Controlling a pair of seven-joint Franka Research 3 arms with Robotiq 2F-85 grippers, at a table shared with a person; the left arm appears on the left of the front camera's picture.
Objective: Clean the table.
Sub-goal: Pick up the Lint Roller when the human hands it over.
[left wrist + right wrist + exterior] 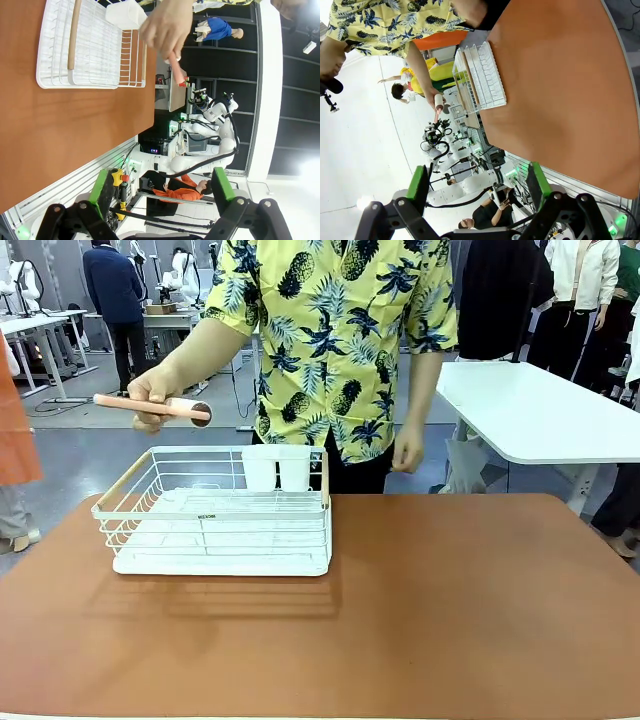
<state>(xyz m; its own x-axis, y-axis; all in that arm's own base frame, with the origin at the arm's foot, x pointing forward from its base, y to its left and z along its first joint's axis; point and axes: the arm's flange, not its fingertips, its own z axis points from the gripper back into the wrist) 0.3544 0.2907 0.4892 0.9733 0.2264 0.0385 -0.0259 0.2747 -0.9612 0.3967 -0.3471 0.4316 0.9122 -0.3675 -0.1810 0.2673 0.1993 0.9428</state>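
Gaping wide, empty: left pincer (162, 189), right pincer (477, 184).

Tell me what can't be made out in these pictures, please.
- Front view: the person's hand covers the middle of the pink-handled roller, so what it is remains unsure.
- Front view: the white cups hide their insides behind their own walls.
- Front view: the label on the rack is too small to read.
- Front view: picture edges cut off the sides of the table.
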